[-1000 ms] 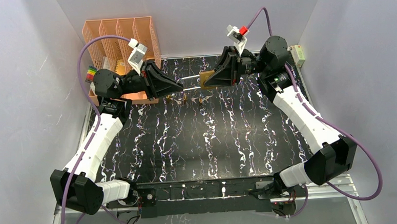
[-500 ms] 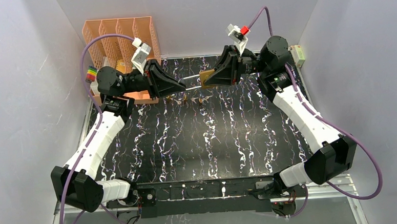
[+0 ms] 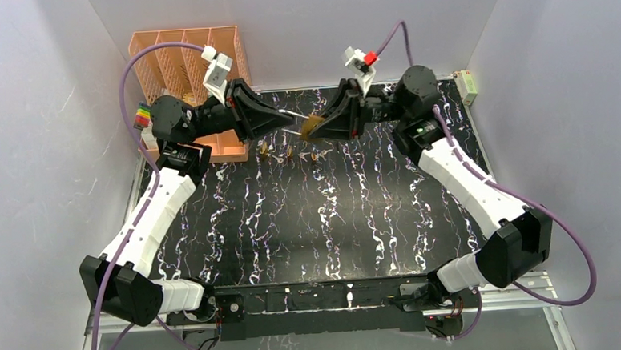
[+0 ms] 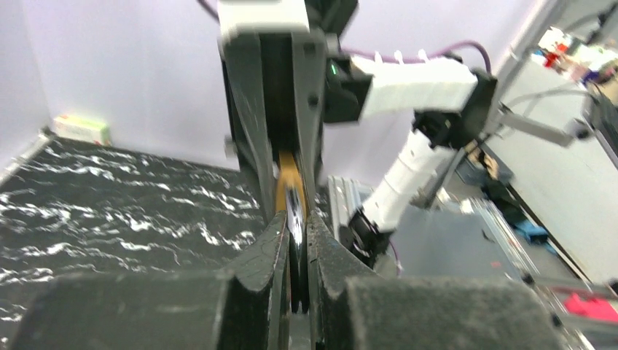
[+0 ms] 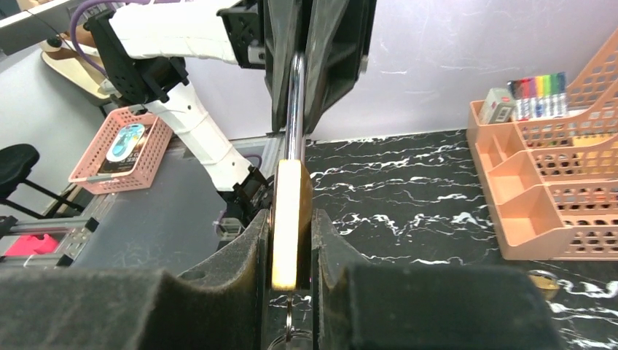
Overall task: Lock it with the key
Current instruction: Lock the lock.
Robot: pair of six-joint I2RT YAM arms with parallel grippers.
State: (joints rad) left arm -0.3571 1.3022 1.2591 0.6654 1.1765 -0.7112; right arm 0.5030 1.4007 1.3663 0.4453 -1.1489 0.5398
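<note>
- Between my two claws, clear above the tabletop (image 3: 310, 223), hangs the brass padlock (image 5: 290, 182). Nothing supports it from below.
- My right claw (image 5: 290, 219) is clamped on the padlock body, one pad on each flat face.
- My left claw (image 4: 295, 233) is closed tight on the chrome shackle (image 5: 294, 102), which runs straight ahead of the right claw into the left claw's fingers.
- Key position: not confirmed. A small ring (image 5: 288, 312) shows under the padlock base, close to the right claw's palm, and may belong to a key. Small brass pieces (image 3: 290, 152) lie on the tabletop below both claws; they are too small to identify.
- Step in hand, as I judge it: the lock is braced at both ends, ready for a change of grip. Whether the shackle is seated in the body cannot be told from these views.
- Next move, as I judge it: let go of the body with the right claw and regrip it while the left claw holds the shackle. Turning the key would then require one claw to let go and take the key.
- Arm pose: both arms reach far forward and are raised. The wrists are turned inward, so the claws point at each other, tip to tip. The orange organiser (image 3: 181, 61) stands behind the left claw.
</note>
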